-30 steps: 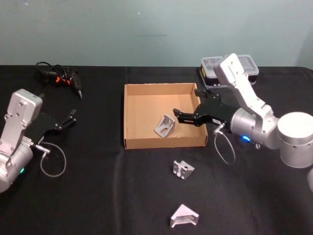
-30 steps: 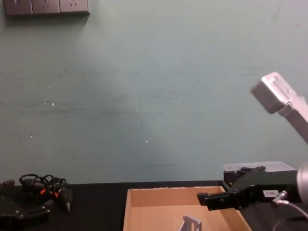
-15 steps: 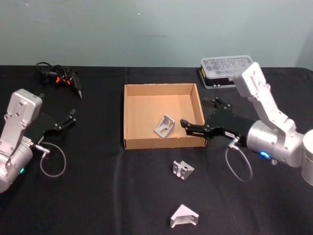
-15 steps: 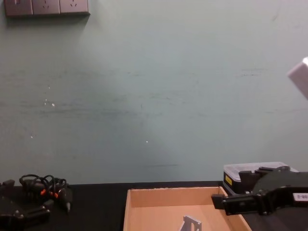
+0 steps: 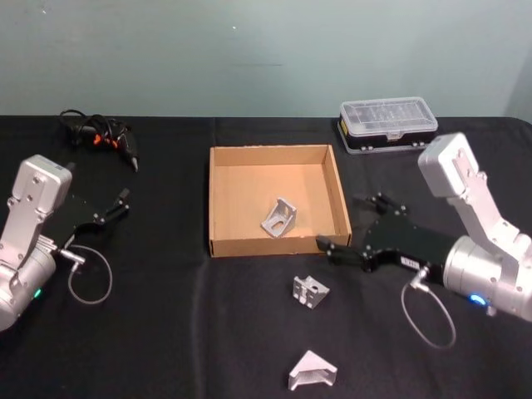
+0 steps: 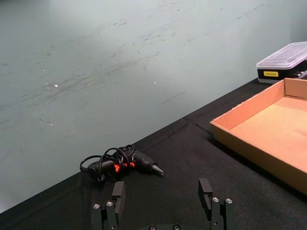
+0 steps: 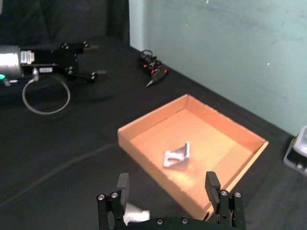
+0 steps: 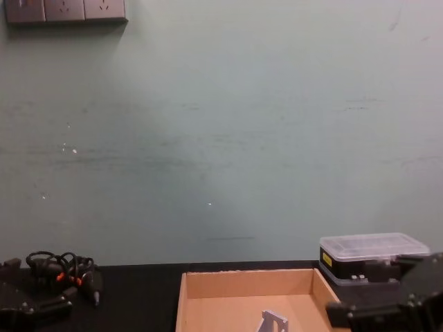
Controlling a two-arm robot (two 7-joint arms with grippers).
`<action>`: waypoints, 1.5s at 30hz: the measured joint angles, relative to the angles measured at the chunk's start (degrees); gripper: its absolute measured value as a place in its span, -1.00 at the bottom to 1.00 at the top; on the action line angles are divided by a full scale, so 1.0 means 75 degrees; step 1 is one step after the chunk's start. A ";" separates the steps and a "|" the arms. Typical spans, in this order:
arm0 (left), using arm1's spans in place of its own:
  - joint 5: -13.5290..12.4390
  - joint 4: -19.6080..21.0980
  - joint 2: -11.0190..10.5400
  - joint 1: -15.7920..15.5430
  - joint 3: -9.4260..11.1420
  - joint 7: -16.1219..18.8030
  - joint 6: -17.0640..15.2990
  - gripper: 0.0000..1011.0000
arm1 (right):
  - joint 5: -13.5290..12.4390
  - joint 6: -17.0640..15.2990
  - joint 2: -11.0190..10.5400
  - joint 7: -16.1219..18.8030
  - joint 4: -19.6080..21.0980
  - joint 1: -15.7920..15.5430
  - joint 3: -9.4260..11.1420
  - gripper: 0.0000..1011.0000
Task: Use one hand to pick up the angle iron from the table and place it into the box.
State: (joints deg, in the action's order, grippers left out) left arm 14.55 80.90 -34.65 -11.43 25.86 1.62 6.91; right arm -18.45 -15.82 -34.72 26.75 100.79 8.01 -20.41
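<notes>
R gripper (image 5: 342, 221) wide open, empty, angle iron (image 5: 311, 290) at its 7 o'clock: prob. light, stiff, slick metal, pinch across one flat flange; L gripper (image 5: 121, 204) parked open at 9 o'clock.

There is one shallow tan cardboard box (image 5: 249, 187) at the centre of the head view. There are three silver metal angle irons: one angle iron (image 5: 279, 218) inside that box, a second angle iron (image 5: 311, 290) below it, and a third angle iron (image 5: 312, 371) at the bottom edge. One clear-lidded plastic case (image 5: 387, 123) sits upper right, and one black corded tool with orange marks (image 5: 104, 135) upper left. There are two black robot grippers: left gripper (image 6: 161, 187) and right gripper (image 7: 167, 179).
</notes>
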 joint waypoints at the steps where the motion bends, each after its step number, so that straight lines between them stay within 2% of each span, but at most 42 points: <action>1: 0.0000 0.0000 0.0000 0.0000 0.0000 0.0000 0.0000 0.99 | 0.0000 0.0000 0.0000 0.0000 0.0000 0.0000 0.0000 0.98; 5: 0.0000 0.0000 0.0000 0.0000 0.0000 0.0000 0.0000 0.99 | -0.0086 -0.0157 -0.0191 0.0067 0.0177 -0.0133 -0.0047 0.98; 11: 0.0000 0.0000 0.0000 0.0000 0.0000 0.0000 0.0000 0.99 | -0.0145 -0.0350 -0.0315 0.0120 0.0240 -0.0142 -0.0166 0.98; 17: 0.0000 0.0000 0.0000 0.0000 0.0000 0.0000 0.0000 0.99 | -0.0200 -0.0696 -0.0380 0.0215 0.0283 -0.0066 -0.0419 0.98; 22: 0.0000 0.0000 0.0000 0.0000 0.0000 0.0000 0.0000 0.99 | -0.0094 -0.1032 -0.0430 0.0234 0.0291 0.0065 -0.0710 0.98; 28: 0.0000 0.0000 0.0000 0.0000 0.0000 0.0000 0.0000 0.99 | 0.0009 -0.1425 -0.0325 0.0107 0.0187 0.0170 -0.0899 0.98; 45: 0.0000 0.0000 0.0000 0.0000 0.0000 0.0000 0.0000 0.99 | 0.0183 -0.1864 0.0039 -0.0080 -0.0077 0.0374 -0.1121 0.98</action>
State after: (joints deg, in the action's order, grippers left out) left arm 14.55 80.90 -34.65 -11.43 25.86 1.62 6.91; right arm -17.08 -29.80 -34.43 26.16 100.22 10.81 -28.82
